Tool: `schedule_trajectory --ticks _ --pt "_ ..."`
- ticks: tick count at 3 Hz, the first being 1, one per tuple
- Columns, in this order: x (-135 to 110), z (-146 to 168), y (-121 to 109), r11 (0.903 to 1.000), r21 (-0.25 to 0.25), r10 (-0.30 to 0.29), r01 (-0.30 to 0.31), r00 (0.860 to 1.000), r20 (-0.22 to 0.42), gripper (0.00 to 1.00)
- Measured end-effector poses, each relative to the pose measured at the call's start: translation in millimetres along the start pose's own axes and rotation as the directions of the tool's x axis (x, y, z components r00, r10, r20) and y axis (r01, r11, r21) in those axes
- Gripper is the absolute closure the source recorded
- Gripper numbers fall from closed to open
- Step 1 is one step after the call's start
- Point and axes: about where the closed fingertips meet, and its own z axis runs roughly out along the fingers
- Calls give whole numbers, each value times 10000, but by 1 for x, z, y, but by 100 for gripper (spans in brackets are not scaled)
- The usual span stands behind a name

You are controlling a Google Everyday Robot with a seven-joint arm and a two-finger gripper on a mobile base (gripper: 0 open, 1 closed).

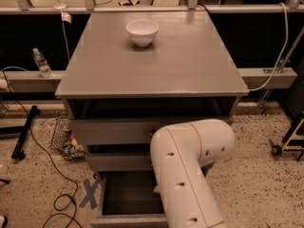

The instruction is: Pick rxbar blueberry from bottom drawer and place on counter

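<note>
Counter [190, 65]: one bowl [142, 31]; pincer hidden behind arm [190, 175].

The white arm [190, 165] bends at its elbow right of centre, its forearm slanting down to the bottom edge; the gripper [155, 189] sits low, almost wholly hidden behind it

Fat cream-white elbowed arm [190, 165], dark round holes; hand hidden behind it.
</note>
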Motion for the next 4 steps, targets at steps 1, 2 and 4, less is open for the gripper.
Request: schedule_trajectory --ticks 1,2,4 --pt "3 23 -5 9999 31 98 -97 9995 -298 0" --pt "8 38 -8 9999 57 162 -159 9984 -541 0" --pt "6 61 18 9999 30 -140 143 9959 -894 3"
